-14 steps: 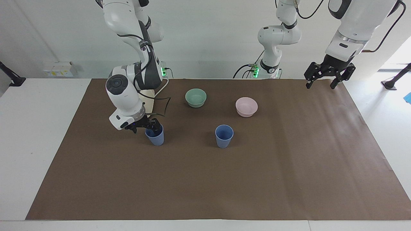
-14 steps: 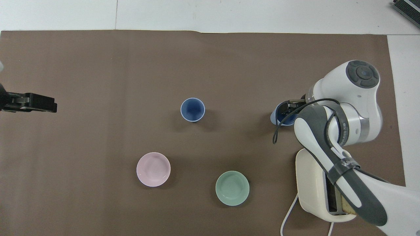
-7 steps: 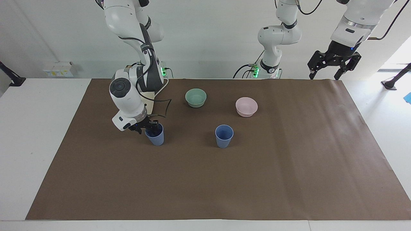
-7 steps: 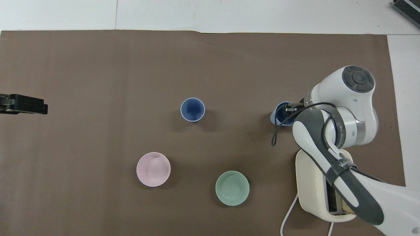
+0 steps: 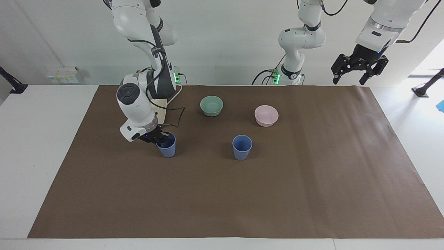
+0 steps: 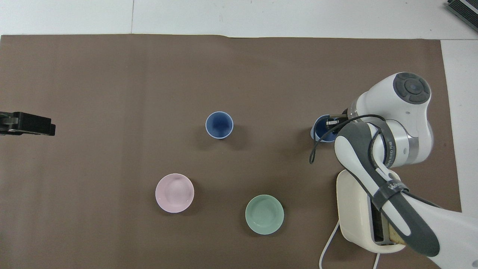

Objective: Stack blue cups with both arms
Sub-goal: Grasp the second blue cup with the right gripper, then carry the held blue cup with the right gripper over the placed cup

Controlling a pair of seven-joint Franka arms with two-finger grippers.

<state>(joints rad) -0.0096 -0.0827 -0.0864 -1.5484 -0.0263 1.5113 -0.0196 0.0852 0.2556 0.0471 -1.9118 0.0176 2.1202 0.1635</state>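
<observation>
Two blue cups stand upright on the brown mat. One blue cup (image 5: 242, 147) is mid-table, also in the overhead view (image 6: 219, 125). The other blue cup (image 5: 168, 149) is toward the right arm's end, also in the overhead view (image 6: 320, 132). My right gripper (image 5: 161, 137) is at this cup's rim, one finger inside, shut on the wall; it also shows in the overhead view (image 6: 331, 122). My left gripper (image 5: 348, 80) is open and empty, raised high over the mat's edge at the left arm's end, and shows in the overhead view (image 6: 50, 129).
A green bowl (image 5: 211, 105) and a pink bowl (image 5: 266, 115) sit nearer to the robots than the mid-table cup. A cream box (image 6: 353, 213) with a white cable lies by the right arm's base. The brown mat (image 5: 242, 201) covers the table.
The left gripper rose a little, already high in the air. The right gripper closed on the cup's rim and shifted the cup slightly.
</observation>
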